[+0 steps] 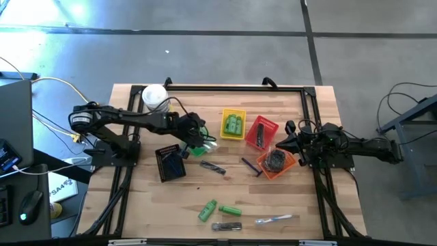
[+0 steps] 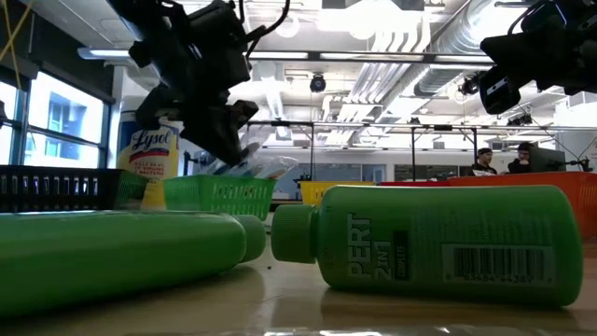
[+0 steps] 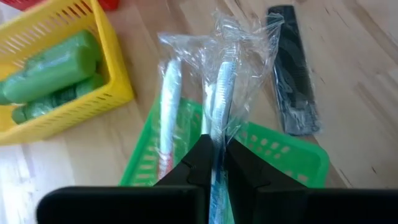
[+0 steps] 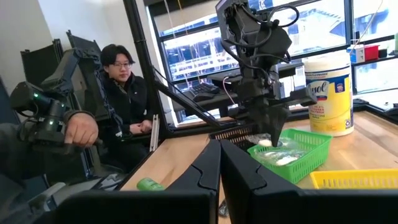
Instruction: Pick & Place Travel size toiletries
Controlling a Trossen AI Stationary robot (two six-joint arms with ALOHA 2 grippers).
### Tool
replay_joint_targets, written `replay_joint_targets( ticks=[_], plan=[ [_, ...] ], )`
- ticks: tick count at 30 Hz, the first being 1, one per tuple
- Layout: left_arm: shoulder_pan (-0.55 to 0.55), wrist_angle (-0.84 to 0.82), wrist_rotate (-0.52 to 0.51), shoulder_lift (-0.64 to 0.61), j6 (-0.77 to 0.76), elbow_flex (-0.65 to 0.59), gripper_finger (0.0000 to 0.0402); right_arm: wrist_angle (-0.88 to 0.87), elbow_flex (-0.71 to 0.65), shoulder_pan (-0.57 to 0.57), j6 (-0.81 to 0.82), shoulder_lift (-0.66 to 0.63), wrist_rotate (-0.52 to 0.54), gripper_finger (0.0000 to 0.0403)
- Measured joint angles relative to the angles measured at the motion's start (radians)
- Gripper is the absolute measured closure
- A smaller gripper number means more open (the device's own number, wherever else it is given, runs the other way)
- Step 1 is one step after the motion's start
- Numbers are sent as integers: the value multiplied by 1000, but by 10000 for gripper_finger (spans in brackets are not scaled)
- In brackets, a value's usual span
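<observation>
From above, the left gripper (image 1: 199, 140) hangs over the green basket (image 1: 198, 148) near the middle of the table (image 1: 300, 205), and the right gripper (image 1: 290, 140) waits by the orange basket (image 1: 281, 167) with its fingers pressed together and nothing in them. From table height, two green bottles (image 2: 438, 245) lie close in front, and far behind them the left gripper (image 2: 227, 140) pokes down at a clear-wrapped piece (image 2: 256, 168) above the green basket (image 2: 219, 194). From the left wrist, the fingers (image 3: 200, 163) pinch the clear-wrapped piece (image 3: 222, 87) right over the green basket (image 3: 286, 149), with green bottles in the yellow basket (image 3: 81, 109) and a dark comb (image 3: 291, 74) on the wood nearby.
</observation>
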Motion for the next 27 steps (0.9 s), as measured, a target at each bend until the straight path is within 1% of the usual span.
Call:
replay_joint_targets(
  ticks=[6, 12, 15, 18, 21, 27],
  plan=[
    [0, -4, -1, 0, -5, -1, 370, 0, 0, 0, 5, 0, 0, 400],
    [0, -6, -27, 0, -89, -1, 366, 0, 0, 0, 7, 0, -3, 400],
    [0, -10, -34, 0, -122, -1, 356, 0, 0, 0, 8, 0, -3, 400],
    [0, -10, -35, 0, -148, -1, 332, 0, 0, 0, 8, 0, -3, 400],
    [0, -11, -41, 0, -155, -1, 297, 0, 0, 0, 8, 0, -3, 400],
    [0, -24, -96, -13, -159, 6, 229, 0, 0, 0, 8, 0, -3, 400]
  ],
)
